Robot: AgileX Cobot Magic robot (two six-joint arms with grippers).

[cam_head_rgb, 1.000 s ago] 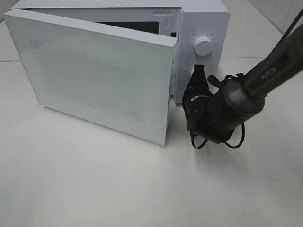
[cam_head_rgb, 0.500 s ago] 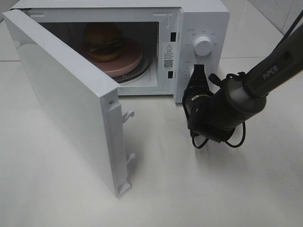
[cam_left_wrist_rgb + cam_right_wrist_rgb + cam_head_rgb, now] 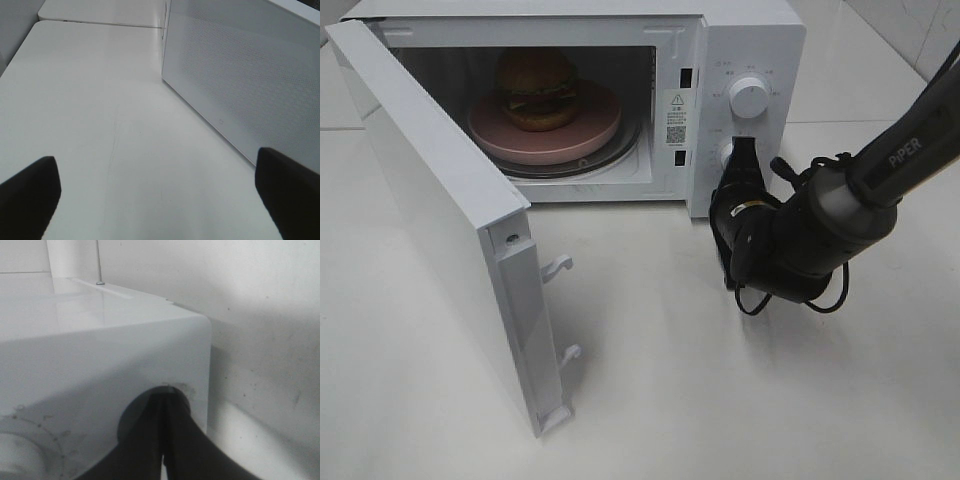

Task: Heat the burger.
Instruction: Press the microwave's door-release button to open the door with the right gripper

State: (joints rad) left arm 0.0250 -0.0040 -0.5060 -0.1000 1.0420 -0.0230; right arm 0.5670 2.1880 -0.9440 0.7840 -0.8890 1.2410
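Fingers of the right gripper (image 3: 744,152) are pressed together, and nothing is held between them. In the right wrist view the two dark tips are seen side by side at a dark round spot on the white control panel (image 3: 100,390). In the high view this gripper is found at about 3 o'clock from the middle, with its tips up against the panel just beside the lower knob (image 3: 725,156). The upper knob (image 3: 749,98) is seen at 12 o'clock from the tips. The dark arm (image 3: 905,155) is stretched away toward 2 o'clock.

The left gripper (image 3: 160,200) is shown only in its own wrist view. Its two dark fingers (image 3: 27,197) are held wide apart, with nothing between them but the bare white table (image 3: 100,100). The dotted outer face of the door (image 3: 240,85) is seen close by.

The microwave (image 3: 760,35) is placed at 12 o'clock in the high view. Its door is open and is pointed toward 5 o'clock. The burger (image 3: 537,88) is set inside the microwave, at about 11 o'clock, on top of the pink plate (image 3: 492,135).
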